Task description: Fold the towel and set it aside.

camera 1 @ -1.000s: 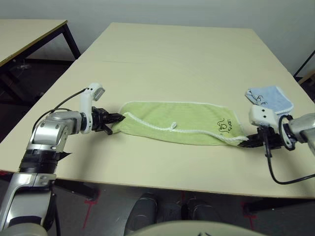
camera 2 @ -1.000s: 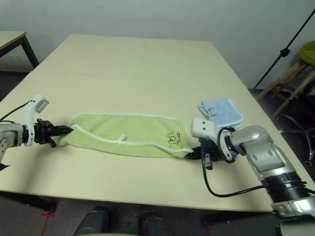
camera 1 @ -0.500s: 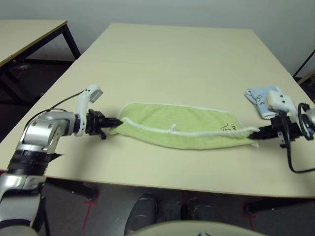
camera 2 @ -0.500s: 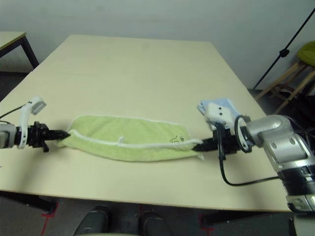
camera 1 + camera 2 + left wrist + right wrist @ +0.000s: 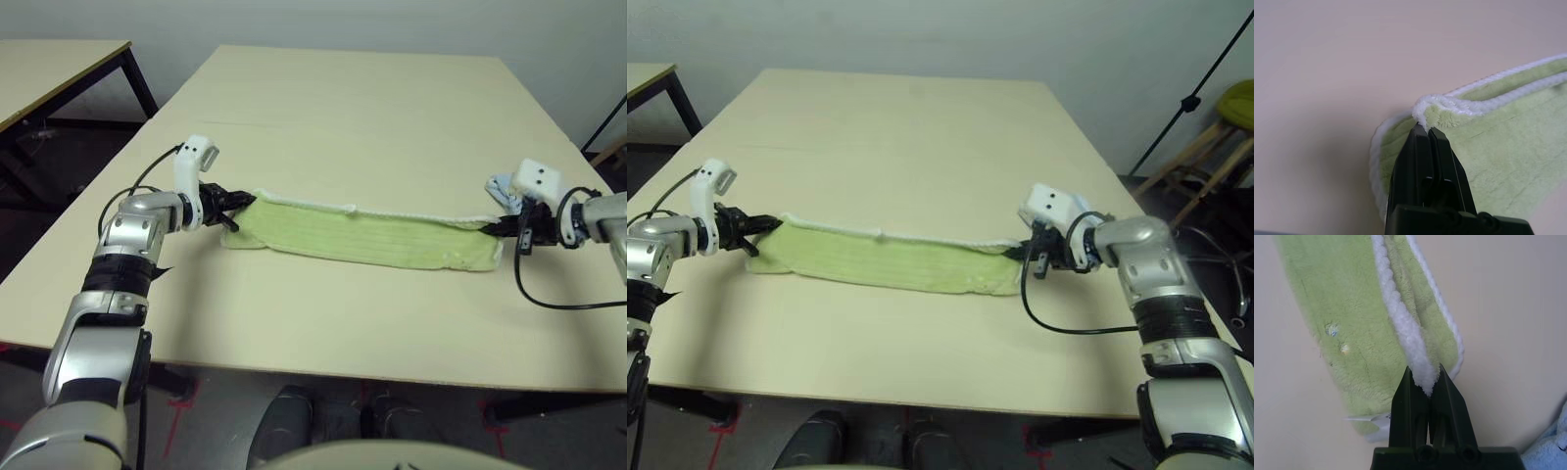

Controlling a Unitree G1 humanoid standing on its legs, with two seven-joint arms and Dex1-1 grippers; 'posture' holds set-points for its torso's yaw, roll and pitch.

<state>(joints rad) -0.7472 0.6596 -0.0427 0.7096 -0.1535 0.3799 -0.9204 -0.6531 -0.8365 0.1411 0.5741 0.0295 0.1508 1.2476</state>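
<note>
On the pale cream tabletop surface (image 5: 362, 127) in front of me lies one long lime-green terry towel with white stitched edging (image 5: 372, 240), folded into a narrow strip between my two black two-fingered grippers. My left gripper (image 5: 1425, 128) is clamped on the towel's edging at one end, and my right gripper (image 5: 1426, 369) pinches it at the other. One light blue cloth (image 5: 502, 192) sits near my right gripper.

The light lime-green terry towel with white stitched edging (image 5: 367, 235) is folded into a long narrow strip, and it lies across the middle of the frame.
</note>
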